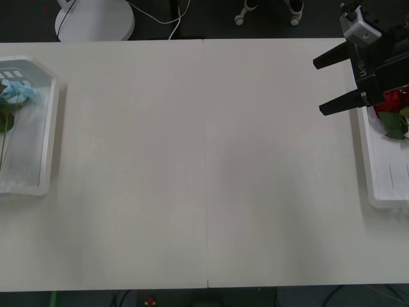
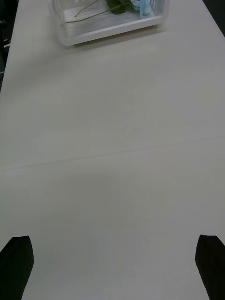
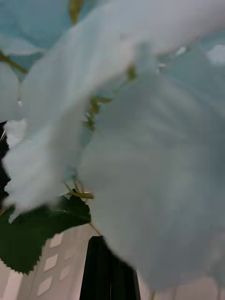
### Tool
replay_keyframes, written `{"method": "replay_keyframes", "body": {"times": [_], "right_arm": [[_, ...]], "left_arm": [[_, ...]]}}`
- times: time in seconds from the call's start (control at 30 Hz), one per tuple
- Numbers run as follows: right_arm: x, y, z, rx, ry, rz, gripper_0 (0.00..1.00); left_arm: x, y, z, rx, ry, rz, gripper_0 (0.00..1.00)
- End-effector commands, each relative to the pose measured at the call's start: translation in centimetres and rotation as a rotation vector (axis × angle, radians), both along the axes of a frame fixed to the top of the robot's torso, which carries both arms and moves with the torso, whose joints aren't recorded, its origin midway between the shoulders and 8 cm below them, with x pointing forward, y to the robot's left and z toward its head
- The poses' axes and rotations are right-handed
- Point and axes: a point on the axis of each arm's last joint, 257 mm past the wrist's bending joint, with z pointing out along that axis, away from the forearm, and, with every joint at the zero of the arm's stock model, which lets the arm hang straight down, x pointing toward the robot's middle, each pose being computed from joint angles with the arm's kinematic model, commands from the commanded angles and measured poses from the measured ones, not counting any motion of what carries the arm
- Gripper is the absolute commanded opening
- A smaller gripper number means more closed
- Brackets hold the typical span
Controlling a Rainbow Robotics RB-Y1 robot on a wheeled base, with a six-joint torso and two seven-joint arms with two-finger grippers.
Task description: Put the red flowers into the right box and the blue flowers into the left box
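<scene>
The blue flowers (image 3: pixel 140 140) are seen pressed close against the left wrist camera, with the left gripper (image 3: pixel 110 269) pressed together on a stem among them, above the left box (image 1: pixel 50 128); a blue cluster (image 1: pixel 16 94) already lies in that box. The red flowers (image 1: pixel 391 105) lie in the right box (image 1: pixel 374 185). The right gripper (image 1: pixel 333 83) is held spread and empty at that box's inner rim, over the table (image 1: pixel 204 166). Snagged petals may be dragged back out on release, judged from the crowding.
</scene>
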Motion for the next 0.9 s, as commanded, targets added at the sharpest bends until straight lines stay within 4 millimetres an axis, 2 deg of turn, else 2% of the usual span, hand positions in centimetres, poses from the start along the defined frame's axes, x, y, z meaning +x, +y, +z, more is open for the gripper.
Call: {"method": "replay_keyframes", "body": {"times": [0.03, 0.2, 0.37, 0.43, 0.47, 0.53, 0.63, 0.7, 0.9], "right_arm": [[-0.1, -1.5, 1.5, -0.039, -0.061, 0.007, 1.00], [-0.1, -1.5, 1.5, -0.039, -0.061, 0.007, 1.00], [-0.1, -1.5, 1.5, -0.039, -0.061, 0.007, 1.00], [-0.1, -1.5, 1.5, -0.039, -0.061, 0.007, 1.00], [-0.1, -1.5, 1.5, -0.039, -0.061, 0.007, 1.00], [-0.1, -1.5, 1.5, -0.039, -0.061, 0.007, 1.00], [-0.1, -1.5, 1.5, -0.039, -0.061, 0.007, 1.00], [-0.1, -1.5, 1.5, -0.039, -0.061, 0.007, 1.00], [-0.1, -1.5, 1.5, -0.039, -0.061, 0.007, 1.00]], "left_arm": [[-1.5, 6.5, 0.2, 0.064, -0.039, 0.099, 0.00], [-0.7, 7.7, -2.6, 0.092, -0.061, 0.103, 0.00], [-0.2, 7.4, -2.9, 0.103, -0.064, 0.087, 0.02], [0.0, 7.2, -2.8, 0.097, -0.073, 0.082, 0.15], [0.0, 7.1, -2.6, 0.096, -0.076, 0.080, 0.28], [0.4, 6.6, -2.7, 0.072, -0.088, 0.070, 0.64], [0.7, 5.4, -2.5, 0.021, -0.088, 0.047, 0.95], [0.8, 4.8, -2.2, 0.000, -0.087, 0.035, 1.00], [0.9, 3.3, 0.1, -0.056, -0.089, -0.012, 1.00]]}}
